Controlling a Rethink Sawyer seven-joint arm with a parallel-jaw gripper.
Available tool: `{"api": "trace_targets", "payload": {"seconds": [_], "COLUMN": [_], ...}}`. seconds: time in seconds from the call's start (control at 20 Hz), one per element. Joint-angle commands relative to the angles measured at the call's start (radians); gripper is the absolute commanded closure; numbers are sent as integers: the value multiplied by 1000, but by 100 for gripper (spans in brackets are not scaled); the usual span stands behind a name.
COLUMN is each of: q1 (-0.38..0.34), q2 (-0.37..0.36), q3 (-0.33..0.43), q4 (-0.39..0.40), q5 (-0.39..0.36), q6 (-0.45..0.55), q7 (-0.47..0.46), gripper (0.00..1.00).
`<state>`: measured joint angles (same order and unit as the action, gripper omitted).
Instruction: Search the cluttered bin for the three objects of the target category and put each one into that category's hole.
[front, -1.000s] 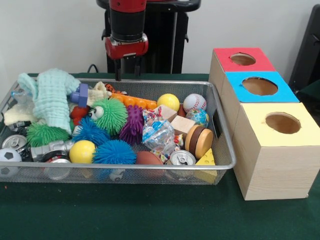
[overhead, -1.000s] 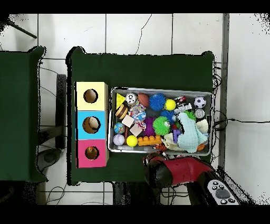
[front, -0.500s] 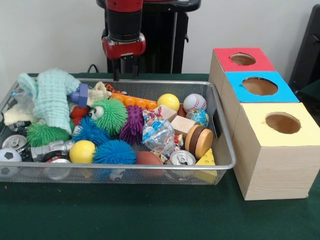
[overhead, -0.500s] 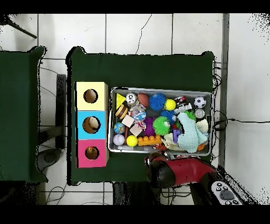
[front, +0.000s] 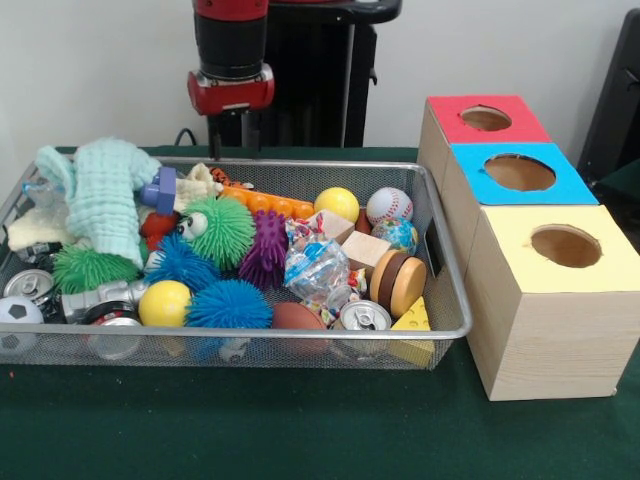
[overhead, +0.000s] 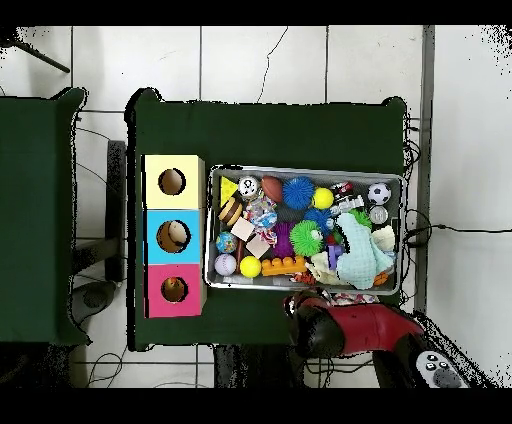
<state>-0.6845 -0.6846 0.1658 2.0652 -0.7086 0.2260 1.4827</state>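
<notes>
The wire-mesh bin (front: 452, 300) is crowded with toys, balls, cans and a cloth. It also shows in the overhead view (overhead: 300, 168). No yellow duck shows among them. A small tiger-striped toy (front: 226, 180) and a cream soft toy (front: 203, 178) lie at the bin's far side. My gripper (front: 234, 135) hangs open and empty just behind the bin's far rim, above the table. In the overhead view only my arm's red head (overhead: 325, 328) shows, beside the bin. The hole (front: 486, 118) of the red-topped box lies far right, and also shows in the overhead view (overhead: 174, 290).
Blue-topped (front: 520, 172) and yellow-topped (front: 565, 245) boxes stand in a row with the red one. In the bin lie a pale green cloth (front: 105, 195), a yellow ball (front: 337, 203), a baseball (front: 389, 205), spiky balls (front: 222, 232) and cans (front: 365, 316).
My gripper has moved left along the bin's far rim in the front view. Nothing in the bin has moved.
</notes>
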Motion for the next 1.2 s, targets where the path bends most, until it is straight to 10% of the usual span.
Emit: {"api": "trace_targets", "payload": {"seconds": [0.05,0.45,1.2], "q1": [-64,-102,101], "q2": [-2,-35,176], "q3": [34,18,-161], "q4": [-107,-43,-165], "q5": [-41,46,183], "q6": [26,-45,-228], "q7": [8,143,261], "gripper": [0,0,0]}}
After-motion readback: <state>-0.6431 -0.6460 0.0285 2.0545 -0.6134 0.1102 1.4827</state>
